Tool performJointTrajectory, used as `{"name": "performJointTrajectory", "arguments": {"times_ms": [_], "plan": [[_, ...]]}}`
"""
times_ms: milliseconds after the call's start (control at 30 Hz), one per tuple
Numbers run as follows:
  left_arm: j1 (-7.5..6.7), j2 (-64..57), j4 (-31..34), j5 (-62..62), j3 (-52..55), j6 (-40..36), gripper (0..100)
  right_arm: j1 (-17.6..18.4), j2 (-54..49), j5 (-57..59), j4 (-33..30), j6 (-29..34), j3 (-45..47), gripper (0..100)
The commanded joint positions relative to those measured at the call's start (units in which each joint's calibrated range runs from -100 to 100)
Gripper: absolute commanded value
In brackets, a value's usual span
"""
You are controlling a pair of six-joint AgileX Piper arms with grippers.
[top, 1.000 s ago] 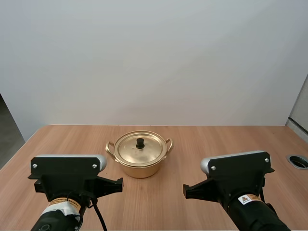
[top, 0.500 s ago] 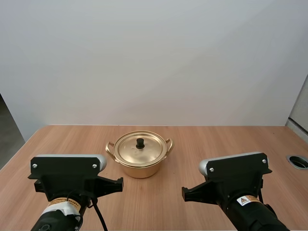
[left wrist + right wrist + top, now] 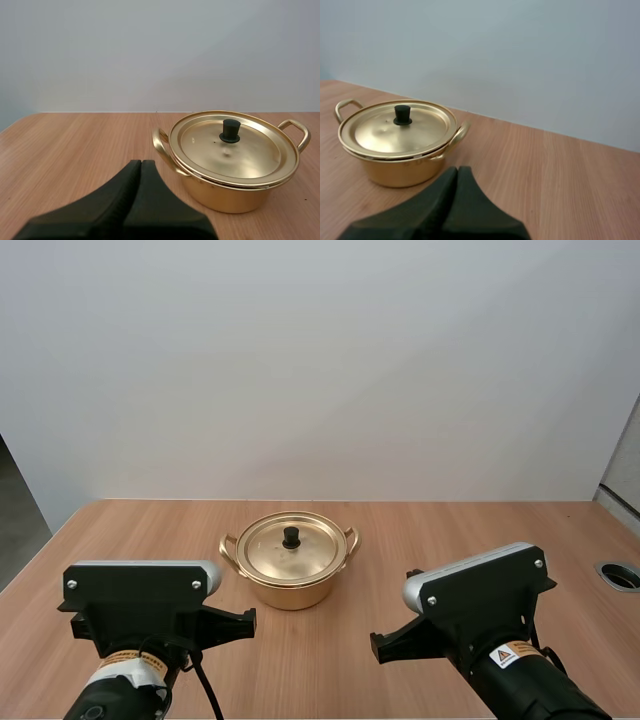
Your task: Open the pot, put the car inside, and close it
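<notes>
A golden pot with two side handles stands mid-table, its lid on, with a black knob on top. In the left wrist view the pot sits ahead of my left gripper, whose fingers lie together as one dark wedge, shut on nothing. In the right wrist view the pot stands ahead and to one side of my right gripper, likewise shut on nothing. Both arms hover near the table's front edge, short of the pot.
The wooden table stretches around the pot. A round grommet hole lies at the table's far right edge. A plain white wall stands behind.
My right arm has shifted a little left and tilted, turning toward the pot. The left arm and the pot have not moved.
</notes>
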Motion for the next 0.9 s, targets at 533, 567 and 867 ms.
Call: {"name": "performJointTrajectory", "arguments": {"times_ms": [533,567,867], "plan": [[0.05,0.00,0.05,0.01,0.00,-0.03,0,0.03,0.00,6.48,-36.96,36.63,0.00,0],[0.05,0.00,0.05,0.01,0.00,-0.03,0,0.03,0.00,6.48,-36.96,36.63,0.00,0],[0.05,0.00,0.05,0.01,0.00,-0.03,0,0.03,0.00,6.48,-36.84,36.63,0.00,0]]}}
